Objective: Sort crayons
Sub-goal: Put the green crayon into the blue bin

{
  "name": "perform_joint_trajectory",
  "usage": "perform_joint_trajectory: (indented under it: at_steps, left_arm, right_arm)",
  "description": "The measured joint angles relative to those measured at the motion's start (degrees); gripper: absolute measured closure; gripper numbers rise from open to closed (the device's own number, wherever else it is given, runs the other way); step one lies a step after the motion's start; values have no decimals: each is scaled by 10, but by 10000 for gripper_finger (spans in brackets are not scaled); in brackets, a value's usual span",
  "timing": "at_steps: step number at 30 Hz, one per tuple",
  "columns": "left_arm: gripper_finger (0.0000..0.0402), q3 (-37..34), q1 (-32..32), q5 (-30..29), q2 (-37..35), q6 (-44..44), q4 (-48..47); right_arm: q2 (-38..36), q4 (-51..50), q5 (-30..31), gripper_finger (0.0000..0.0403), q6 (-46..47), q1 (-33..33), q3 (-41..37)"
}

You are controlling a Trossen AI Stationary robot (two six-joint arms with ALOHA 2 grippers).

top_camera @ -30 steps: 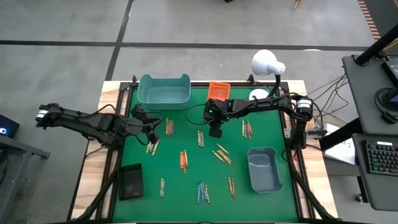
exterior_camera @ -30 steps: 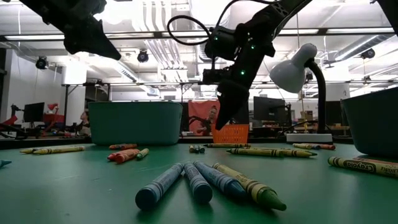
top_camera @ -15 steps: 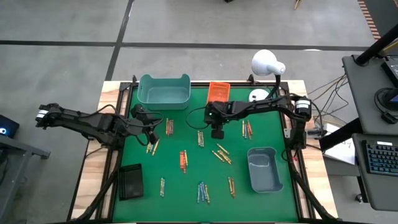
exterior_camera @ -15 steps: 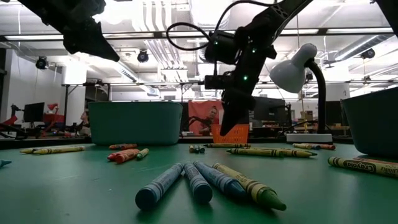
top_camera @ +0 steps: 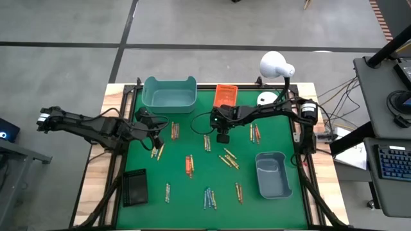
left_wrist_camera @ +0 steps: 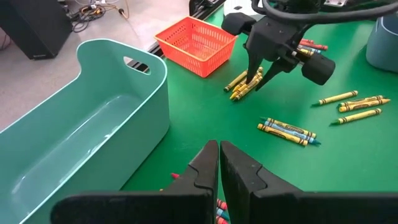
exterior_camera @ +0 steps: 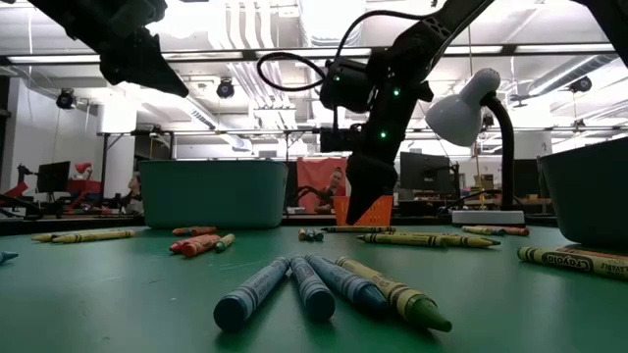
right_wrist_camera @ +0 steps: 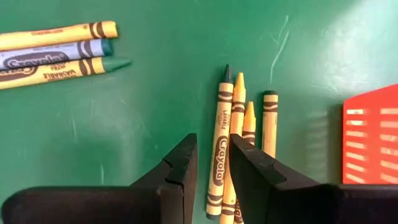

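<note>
Crayons lie in small groups over the green mat (top_camera: 192,192). One group of yellow-wrapped crayons (right_wrist_camera: 244,118) lies near the orange basket (top_camera: 225,94). My right gripper (right_wrist_camera: 213,140) hangs over this group, open and pointing steeply down. Its fingers stand on either side of a green-tipped crayon (right_wrist_camera: 221,152); I cannot tell whether they touch it. The left wrist view shows the same gripper (left_wrist_camera: 258,78) with its tips at the crayons (left_wrist_camera: 239,89). My left gripper (left_wrist_camera: 219,146) hovers shut, with nothing in it, at the mat's left (top_camera: 157,136), near the teal bin (top_camera: 169,94).
A blue-grey bin (top_camera: 273,174) stands at the right and a black tray (top_camera: 135,187) at the near left. A white lamp (top_camera: 276,64) rises at the far right. Other crayon groups lie mid-mat (top_camera: 189,165) and near the front (exterior_camera: 324,289).
My right gripper has sunk toward the yellow crayons by the orange basket, its fingers still pointing down. No crayon has moved.
</note>
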Motion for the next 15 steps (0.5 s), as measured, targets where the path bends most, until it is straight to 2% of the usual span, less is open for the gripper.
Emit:
perform_joint_trajectory:
  at_steps: [15]
  left_arm:
    - [402, 0, 0, 0, 0, 0, 0]
  right_arm:
    - [20, 0, -7, 323, -1, 0, -3]
